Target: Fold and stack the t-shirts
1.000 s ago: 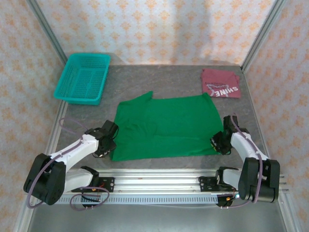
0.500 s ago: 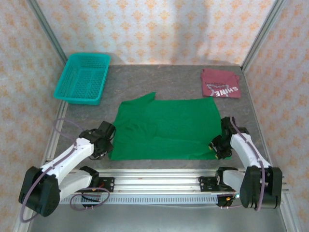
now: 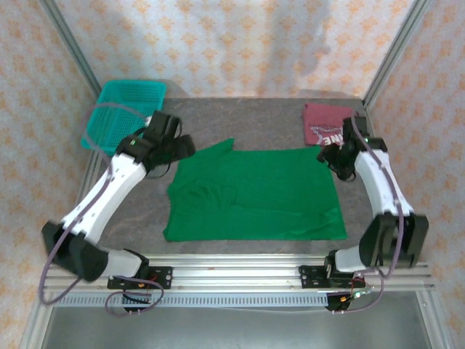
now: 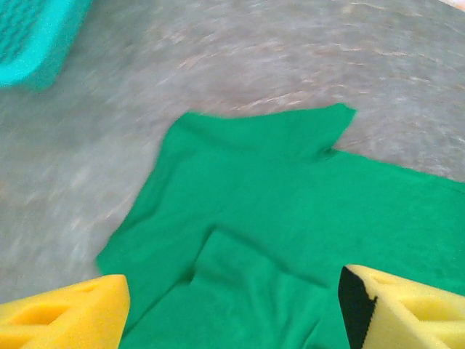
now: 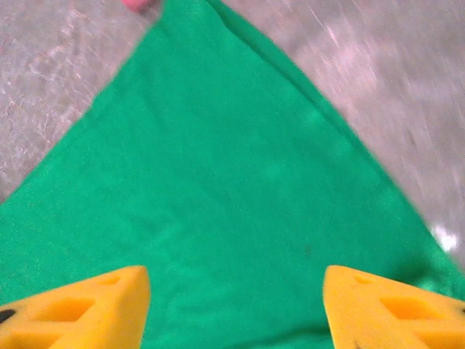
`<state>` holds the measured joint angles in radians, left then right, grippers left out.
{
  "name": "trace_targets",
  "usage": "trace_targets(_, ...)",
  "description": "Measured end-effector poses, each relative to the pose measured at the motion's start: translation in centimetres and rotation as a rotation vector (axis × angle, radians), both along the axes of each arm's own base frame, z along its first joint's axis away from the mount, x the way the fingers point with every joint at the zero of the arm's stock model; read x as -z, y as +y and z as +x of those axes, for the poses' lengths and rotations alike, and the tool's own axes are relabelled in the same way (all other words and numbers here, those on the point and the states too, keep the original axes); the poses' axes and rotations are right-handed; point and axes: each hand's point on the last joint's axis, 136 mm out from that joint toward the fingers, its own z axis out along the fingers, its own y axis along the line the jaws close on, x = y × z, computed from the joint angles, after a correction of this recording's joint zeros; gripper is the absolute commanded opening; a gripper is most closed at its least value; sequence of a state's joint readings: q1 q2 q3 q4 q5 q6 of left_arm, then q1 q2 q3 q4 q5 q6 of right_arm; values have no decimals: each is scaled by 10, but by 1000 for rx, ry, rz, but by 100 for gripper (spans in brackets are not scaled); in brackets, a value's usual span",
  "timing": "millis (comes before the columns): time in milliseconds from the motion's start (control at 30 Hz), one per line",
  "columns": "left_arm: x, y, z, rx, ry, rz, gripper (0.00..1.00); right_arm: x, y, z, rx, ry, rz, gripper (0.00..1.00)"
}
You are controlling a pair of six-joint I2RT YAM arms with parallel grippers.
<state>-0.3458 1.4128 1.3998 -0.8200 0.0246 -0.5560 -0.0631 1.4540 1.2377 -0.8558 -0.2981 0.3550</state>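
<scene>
Plain bright green cloth t-shirt (image 3: 254, 193), flat on grey worktop (image 3: 276, 116), judged light & limp; left pincer (image 4: 232, 294) & right pincer (image 5: 236, 287) both apart, empty; rec. pinching far corners.

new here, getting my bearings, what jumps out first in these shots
The plain bright green cloth t-shirt spread flat across the middle of the grey table catches the eye first. Both arms reach over its far corners, the left gripper and right gripper open above the cloth. Behind sit a teal plastic mesh basket at far left and a folded maroon t-shirt at far right.
</scene>
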Motion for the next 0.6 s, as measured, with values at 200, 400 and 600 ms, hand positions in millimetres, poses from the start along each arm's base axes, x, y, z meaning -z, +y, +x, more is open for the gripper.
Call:
trace_targets(200,13,-40,83,203,17,36,73,42,-4,78,-176,-4,-61,54)
trace_targets(400,45,-44,151,272,52,20,71,77,-12,117,-242,10,-105,52)
trace_targets(600,84,-34,166,279,126,0,69,102,-21,130,-247,33,-130,50)
